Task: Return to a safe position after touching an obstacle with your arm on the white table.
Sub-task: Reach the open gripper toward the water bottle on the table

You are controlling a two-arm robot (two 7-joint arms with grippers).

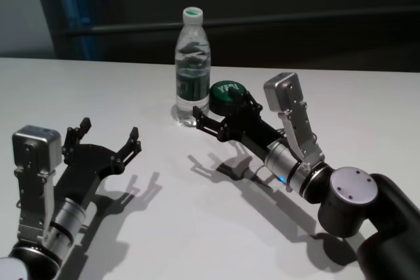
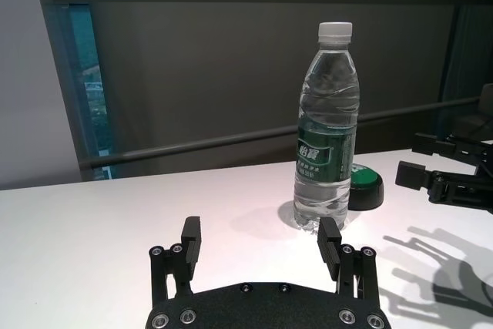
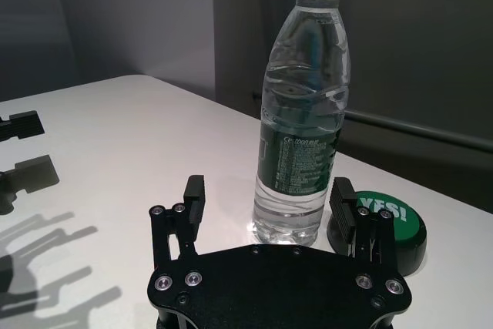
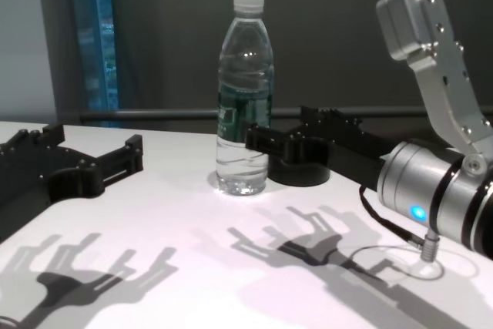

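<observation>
The water bottle [image 1: 193,70] stood upright on my white table [image 1: 197,227], toward its far side and near the middle. It was tall and clear, with a white screw cap, a dark green label band around its middle, and water filling it only to about the label. The table was wide, smooth and glossy.

One tall clear plastic water bottle [image 1: 193,70] with a white screw cap, one low green-topped black button [image 1: 228,96] and two black robot grippers share one glossy white table [image 1: 197,227].
</observation>
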